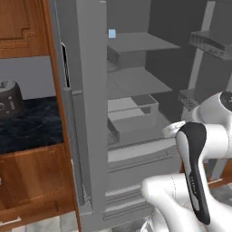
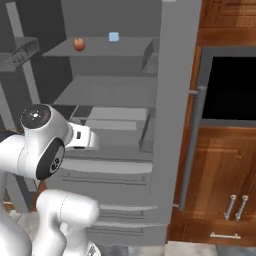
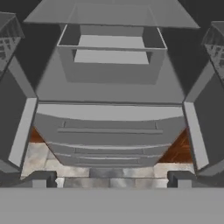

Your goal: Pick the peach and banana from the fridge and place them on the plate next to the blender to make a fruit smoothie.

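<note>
Jaws wide apart, nothing between; gripper (image 3: 109,179) faces tall grey metal fridge (image 3: 109,87) drawers. Small round orange-red peach (image 2: 79,44) on upper shelf, near pale-blue cube (image 2: 113,36).

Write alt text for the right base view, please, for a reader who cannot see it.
The open fridge shows a peach and a small pale-blue cube on its top shelf. The white robot arm rises at lower left; wooden cabinets stand right.
</note>
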